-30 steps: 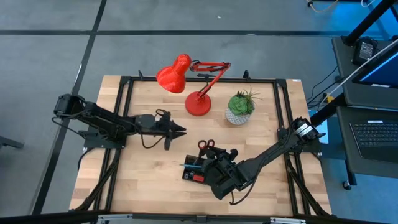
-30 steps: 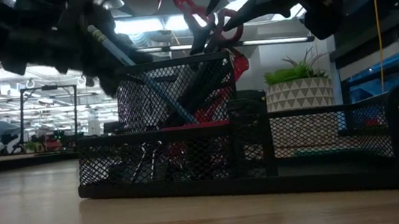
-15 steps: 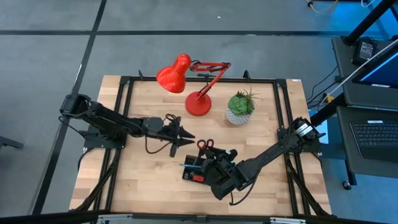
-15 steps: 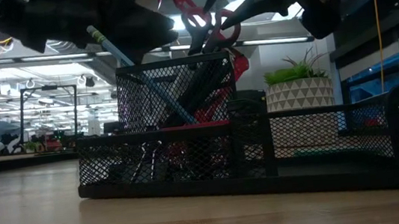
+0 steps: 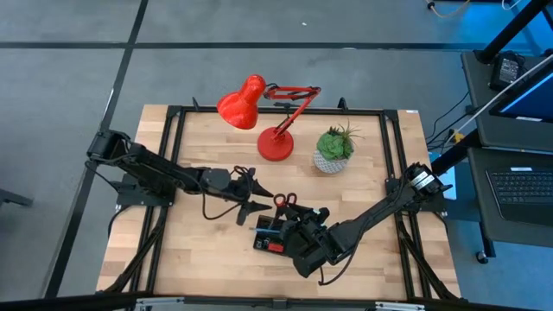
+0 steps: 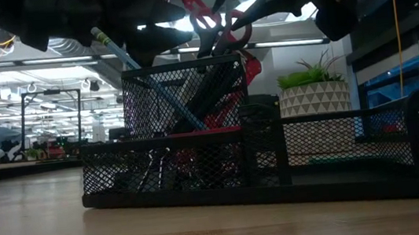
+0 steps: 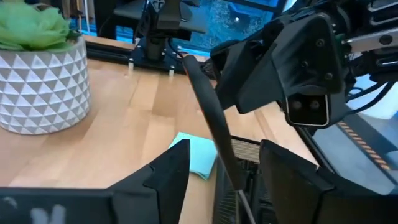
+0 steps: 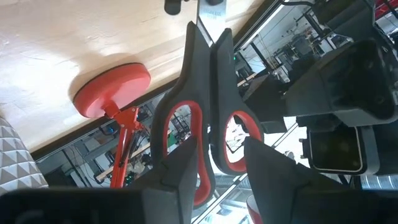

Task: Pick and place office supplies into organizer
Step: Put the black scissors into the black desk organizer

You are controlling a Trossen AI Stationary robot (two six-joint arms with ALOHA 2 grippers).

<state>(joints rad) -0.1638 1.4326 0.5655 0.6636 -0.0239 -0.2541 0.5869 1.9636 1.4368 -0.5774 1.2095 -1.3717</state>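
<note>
Most of the job looked done: the organizer (image 5: 275,235) near the table's front already held a pencil (image 6: 146,77), while the right gripper (image 8: 214,155) stood clamped on the scissors (image 8: 202,106) over it and the left gripper (image 5: 251,198), fingers apart, hovered beside.

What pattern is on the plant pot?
White with a raised triangle pattern on the plant pot; clearest in the left wrist view.

Both arms are matte black, built from slim tubes and blocky joints. A thin black cable loops beside the left arm (image 5: 164,177). The right arm (image 5: 380,207) carries a small silver-white part near its base, perhaps a label. The wrist housing has angular black plastic panels.
</note>
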